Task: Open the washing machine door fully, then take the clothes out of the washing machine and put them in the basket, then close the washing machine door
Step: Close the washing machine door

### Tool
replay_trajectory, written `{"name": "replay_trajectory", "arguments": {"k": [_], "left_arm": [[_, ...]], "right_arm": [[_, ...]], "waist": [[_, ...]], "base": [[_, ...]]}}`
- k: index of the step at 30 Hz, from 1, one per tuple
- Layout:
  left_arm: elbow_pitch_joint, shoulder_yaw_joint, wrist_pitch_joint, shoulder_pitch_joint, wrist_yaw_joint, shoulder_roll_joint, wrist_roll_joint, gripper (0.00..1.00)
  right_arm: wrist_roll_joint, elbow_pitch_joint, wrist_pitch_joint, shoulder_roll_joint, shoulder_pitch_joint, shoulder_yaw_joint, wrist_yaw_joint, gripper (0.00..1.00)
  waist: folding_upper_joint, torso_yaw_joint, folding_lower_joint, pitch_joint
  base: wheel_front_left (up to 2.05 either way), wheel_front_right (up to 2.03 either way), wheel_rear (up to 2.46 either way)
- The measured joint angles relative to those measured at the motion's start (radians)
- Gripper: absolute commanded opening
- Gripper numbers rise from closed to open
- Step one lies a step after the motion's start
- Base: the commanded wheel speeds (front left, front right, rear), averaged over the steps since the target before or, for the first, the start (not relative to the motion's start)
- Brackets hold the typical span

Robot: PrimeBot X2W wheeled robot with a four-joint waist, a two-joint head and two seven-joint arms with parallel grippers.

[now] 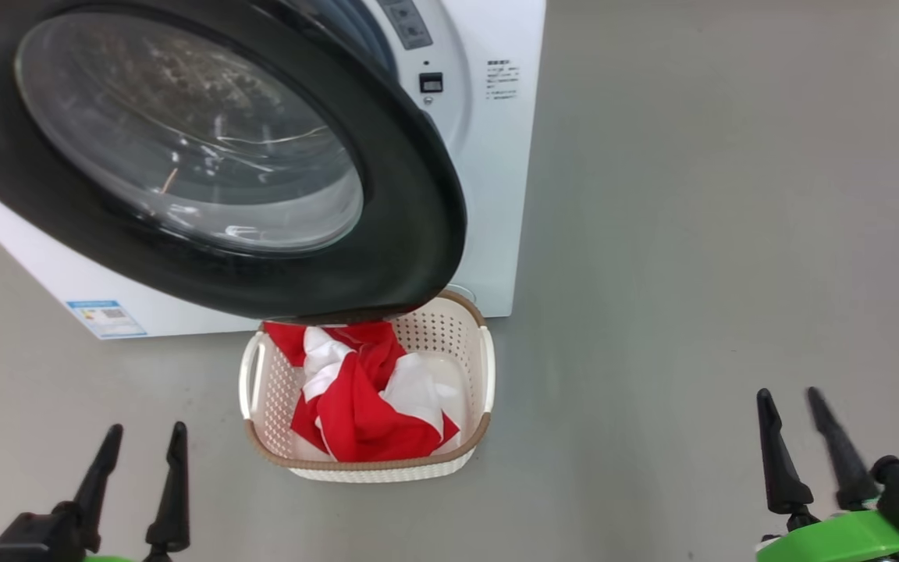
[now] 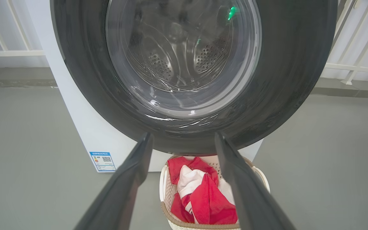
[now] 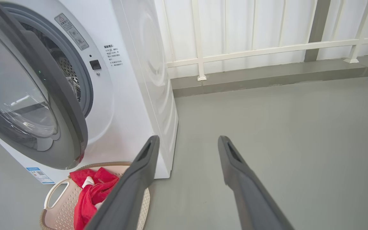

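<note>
Both the dark left gripper (image 1: pixel 147 428) and right gripper (image 1: pixel 789 392) hang spread, empty. The red-and-white fabric clothes (image 1: pixel 364 406) lie in the cream perforated plastic basket (image 1: pixel 364 464) beneath the glossy black-rimmed round glass door (image 1: pixel 418 195), which might snag them closing.

Grey floor (image 1: pixel 691 234) carries the washing machine (image 1: pixel 496 195); basket (image 1: pixel 440 328) just beside.

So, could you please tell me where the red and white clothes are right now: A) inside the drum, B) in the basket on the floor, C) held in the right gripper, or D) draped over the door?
B: the clothes lie bunched in the basket, which stands just below the washing machine door.
</note>
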Motion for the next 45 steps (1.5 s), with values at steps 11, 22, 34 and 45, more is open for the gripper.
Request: {"name": "replay_trajectory", "arguments": {"k": [11, 22, 34, 45], "left_arm": [[-0.007, -0.034, 0.0, 0.0, 0.0, -0.075, 0.0, 1.0], [-0.01, -0.089, 0.0, -0.007, 0.0, -0.108, -0.014, 1.0], [-0.02, -0.142, 0.0, -0.098, 0.0, -0.119, -0.087, 1.0], [-0.035, -0.17, 0.0, -0.136, 0.0, -0.123, -0.142, 1.0]], "right_arm": [[0.007, 0.04, 0.0, -0.003, -0.144, 0.198, 0.0, 0.0], [-0.007, 0.118, 0.0, -0.018, -0.357, 0.303, 0.0, 0.0], [-0.049, 0.19, 0.0, -0.027, -0.572, 0.317, 0.0, 0.0], [-0.067, 0.184, 0.0, -0.036, -0.649, 0.233, 0.005, 0.0]], "waist": [[0.0, 0.089, 0.0, 0.004], [0.0, 0.208, 0.0, 0.028], [0.0, 0.332, -0.0001, 0.137], [0.0, 0.396, 0.0, 0.24]], "base": [[0.0, 0.0, 0.0], [0.0, 0.0, 0.0], [0.0, 0.0, 0.0], [0.0, 0.0, 0.0]]}}
